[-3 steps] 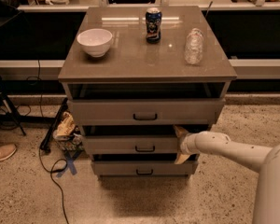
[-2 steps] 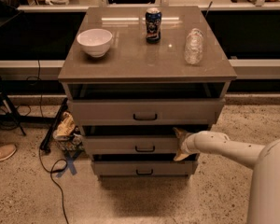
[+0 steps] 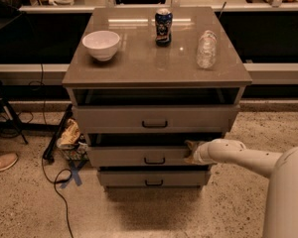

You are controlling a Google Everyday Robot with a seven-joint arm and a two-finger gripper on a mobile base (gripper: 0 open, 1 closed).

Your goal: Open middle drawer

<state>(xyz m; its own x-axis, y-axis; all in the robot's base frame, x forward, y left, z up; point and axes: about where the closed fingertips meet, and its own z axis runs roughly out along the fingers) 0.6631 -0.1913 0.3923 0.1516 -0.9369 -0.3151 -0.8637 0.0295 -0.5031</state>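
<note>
The cabinet has three taupe-grey drawers. The middle drawer (image 3: 139, 156) has a small black bar handle (image 3: 154, 160) and stands slightly out from the cabinet, with a dark gap above its front. My gripper (image 3: 190, 151) reaches in from the right on a white arm (image 3: 238, 155) and sits at the drawer's right end, by the top edge of its front. The upper drawer (image 3: 154, 118) also stands out a little, and the lower drawer (image 3: 151, 178) sits below.
On the tabletop (image 3: 154, 58) stand a white bowl (image 3: 101, 44), a blue can (image 3: 163, 26) and a clear plastic bottle (image 3: 206, 48). Cables and clutter (image 3: 69, 138) lie on the floor to the left, with a shoe (image 3: 2, 162) further left.
The arm and gripper stay at the right end of the middle drawer. The drawer has slid out slightly.
</note>
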